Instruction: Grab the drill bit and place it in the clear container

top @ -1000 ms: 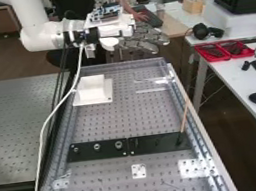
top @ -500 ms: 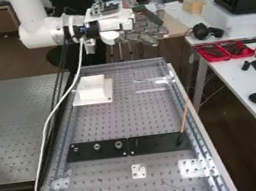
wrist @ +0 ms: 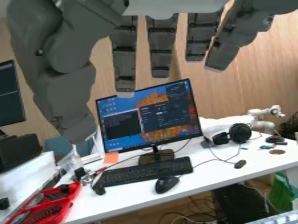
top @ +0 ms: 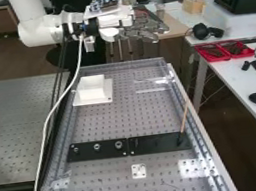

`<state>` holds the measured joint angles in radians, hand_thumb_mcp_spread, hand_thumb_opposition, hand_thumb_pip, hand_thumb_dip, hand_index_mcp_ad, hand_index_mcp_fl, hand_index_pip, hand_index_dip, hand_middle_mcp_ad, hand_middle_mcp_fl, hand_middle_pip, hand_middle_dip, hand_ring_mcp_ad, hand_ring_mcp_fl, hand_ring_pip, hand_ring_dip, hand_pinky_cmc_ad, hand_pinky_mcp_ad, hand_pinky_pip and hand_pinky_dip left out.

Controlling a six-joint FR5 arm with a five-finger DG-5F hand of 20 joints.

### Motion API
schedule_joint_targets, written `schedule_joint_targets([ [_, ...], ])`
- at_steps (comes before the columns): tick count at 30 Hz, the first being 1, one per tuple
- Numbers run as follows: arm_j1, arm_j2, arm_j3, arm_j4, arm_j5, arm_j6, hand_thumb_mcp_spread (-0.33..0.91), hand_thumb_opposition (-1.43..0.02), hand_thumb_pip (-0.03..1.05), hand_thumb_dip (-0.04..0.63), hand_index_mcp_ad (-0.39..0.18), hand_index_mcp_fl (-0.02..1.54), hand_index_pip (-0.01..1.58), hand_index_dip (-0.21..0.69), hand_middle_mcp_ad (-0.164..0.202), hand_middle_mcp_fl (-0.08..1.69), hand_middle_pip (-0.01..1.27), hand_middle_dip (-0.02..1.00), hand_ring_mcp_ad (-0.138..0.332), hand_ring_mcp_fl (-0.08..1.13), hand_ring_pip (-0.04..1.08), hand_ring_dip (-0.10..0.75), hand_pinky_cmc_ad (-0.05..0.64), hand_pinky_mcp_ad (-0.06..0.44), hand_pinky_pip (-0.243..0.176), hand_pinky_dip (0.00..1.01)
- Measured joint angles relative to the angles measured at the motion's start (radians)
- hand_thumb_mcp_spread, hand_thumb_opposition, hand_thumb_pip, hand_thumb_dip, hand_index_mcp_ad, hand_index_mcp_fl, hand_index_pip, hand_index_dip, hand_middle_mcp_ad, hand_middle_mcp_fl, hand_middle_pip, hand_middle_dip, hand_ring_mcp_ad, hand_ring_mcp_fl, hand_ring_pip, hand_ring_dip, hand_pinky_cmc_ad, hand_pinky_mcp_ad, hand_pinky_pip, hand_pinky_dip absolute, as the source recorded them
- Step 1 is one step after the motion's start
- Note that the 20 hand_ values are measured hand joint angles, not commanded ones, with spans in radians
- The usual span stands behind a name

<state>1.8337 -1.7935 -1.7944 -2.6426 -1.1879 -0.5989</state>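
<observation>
No text, label, brand, number or sign can be read (truly none).

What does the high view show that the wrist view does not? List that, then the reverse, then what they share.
High view: white block, black plates, thin orange-brown rod, and what looks like a clear container.

Wrist view: small white jointed device, green item, and wood-toned wall.

Both: hand, headphones, mouse, keyboard, and red trays.

Soft, fairly even light fills both views; the wrist view's monitor (wrist: pixel 120 125) glows above dimness beneath the desk (wrist: pixel 126 200).
</observation>
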Motion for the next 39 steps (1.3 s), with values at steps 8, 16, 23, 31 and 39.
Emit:
schedule_joint_targets([
  [8,0.003,0.011,-0.013,0.003,0.007,-0.002,0.36,-0.77,0.60,0.253,-0.101,0.17,0.53,0.204,0.070,0.14,0.13,0.24,0.159,0.00,0.07,0.093,0.265,0.134,-0.093,0.43],
  [16,0.006,0.021,-0.019,-0.020,-0.011,-0.010,0.34,-0.77,0.60,0.251,-0.087,0.17,0.52,0.204,0.070,0.14,0.13,0.24,0.162,-0.01,0.07,0.093,0.265,0.131,-0.093,0.44],
  [23,0.004,0.040,-0.017,-0.066,-0.039,-0.029,0.30,-0.73,0.56,0.208,-0.070,0.19,0.47,0.208,0.070,0.14,0.13,0.24,0.164,-0.01,0.07,0.093,0.265,0.152,-0.093,0.47],
  [31,-0.005,0.055,-0.006,-0.143,-0.074,-0.043,0.28,-0.73,0.51,0.147,-0.054,0.20,0.41,0.216,0.068,0.14,0.13,0.24,0.166,-0.01,0.07,0.093,0.264,0.164,-0.093,0.52],
  [39,-0.022,0.068,0.002,-0.184,-0.105,-0.078,0.28,-0.71,0.50,0.126,-0.052,0.21,0.37,0.239,0.072,0.14,0.13,0.24,0.171,0.00,0.07,0.093,0.264,0.168,-0.096,0.54],
])
